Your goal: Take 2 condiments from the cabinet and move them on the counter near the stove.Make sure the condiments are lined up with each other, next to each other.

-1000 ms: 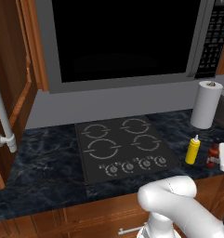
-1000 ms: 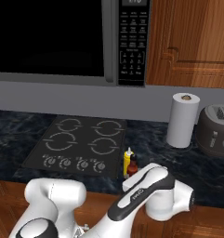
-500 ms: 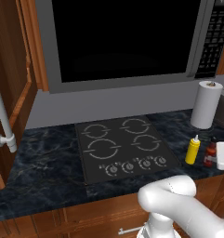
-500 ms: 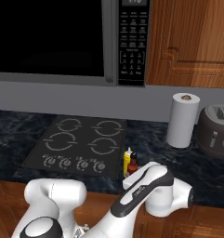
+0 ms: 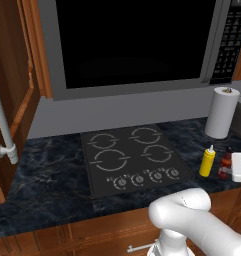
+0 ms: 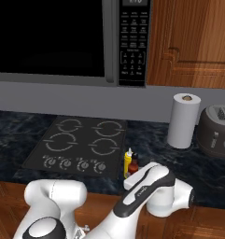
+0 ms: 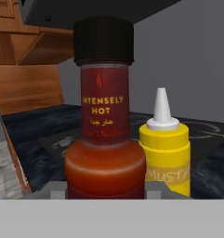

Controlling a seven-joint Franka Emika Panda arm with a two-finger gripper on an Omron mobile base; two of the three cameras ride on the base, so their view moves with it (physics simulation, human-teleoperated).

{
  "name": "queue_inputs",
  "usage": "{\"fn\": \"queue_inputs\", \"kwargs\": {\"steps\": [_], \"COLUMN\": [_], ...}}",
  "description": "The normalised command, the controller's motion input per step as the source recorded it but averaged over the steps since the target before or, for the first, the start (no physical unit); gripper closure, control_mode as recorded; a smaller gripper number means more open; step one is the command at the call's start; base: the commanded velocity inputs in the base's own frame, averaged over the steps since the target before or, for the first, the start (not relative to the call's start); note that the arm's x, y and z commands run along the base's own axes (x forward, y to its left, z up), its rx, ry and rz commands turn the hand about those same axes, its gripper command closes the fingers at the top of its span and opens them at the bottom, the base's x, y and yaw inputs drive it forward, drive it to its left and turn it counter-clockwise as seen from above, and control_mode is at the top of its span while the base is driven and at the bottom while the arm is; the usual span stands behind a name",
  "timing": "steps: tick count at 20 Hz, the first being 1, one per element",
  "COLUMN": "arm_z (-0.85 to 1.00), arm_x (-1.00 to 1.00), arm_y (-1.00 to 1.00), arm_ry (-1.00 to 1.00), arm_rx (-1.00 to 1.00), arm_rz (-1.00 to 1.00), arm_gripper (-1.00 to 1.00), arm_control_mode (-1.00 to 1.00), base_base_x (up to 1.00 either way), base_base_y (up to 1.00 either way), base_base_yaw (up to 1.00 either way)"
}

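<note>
Two condiments side by side at lower right of left base view, just right of flat black cooktop [image 5: 133, 158]: dark red glass-look sauce bottle [image 7: 105, 135], rigid, slippery, clamped low by gripper [image 7: 105, 190]; yellow plastic squeeze bottle [image 5: 207, 161], light, squashy

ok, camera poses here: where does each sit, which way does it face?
Left base view: behind-left, looking down over stove; white arm lower right.
Right base view: behind-right, facing microwave; arm lower left.
Hand view: on the hand, level, close on red sauce bottle; pincer shut on it.
Shared: yellow squeeze bottle beside it, paper towel roll.
</note>
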Motion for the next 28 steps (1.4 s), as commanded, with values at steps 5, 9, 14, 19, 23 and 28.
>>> {"fn": "queue_inputs", "kwargs": {"steps": [5, 9, 14, 19, 23, 28], "arm_z": [-0.02, -0.03, -0.07, -0.10, -0.08, -0.07], "arm_x": [0.09, 0.05, 0.02, 0.06, 0.08, 0.09], "arm_y": [0.00, 0.00, 0.00, 0.00, 0.00, 0.00], "arm_ry": [0.00, 0.00, 0.00, 0.00, 0.00, 0.00], "arm_rx": [0.02, 0.01, 0.00, 0.00, 0.00, 0.00], "arm_rz": [0.00, 0.00, 0.00, 0.00, 0.00, 0.00], "arm_gripper": [1.00, 1.00, 1.00, 1.00, 1.00, 1.00], "arm_control_mode": [-1.00, -1.00, -1.00, -1.00, -1.00, -1.00], "base_base_x": [0.00, 0.00, 0.00, 0.00, 0.00, 0.00], "base_base_y": [0.00, 0.00, 0.00, 0.00, 0.00, 0.00], "base_base_yaw": [0.00, 0.00, 0.00, 0.00, 0.00, 0.00]}}
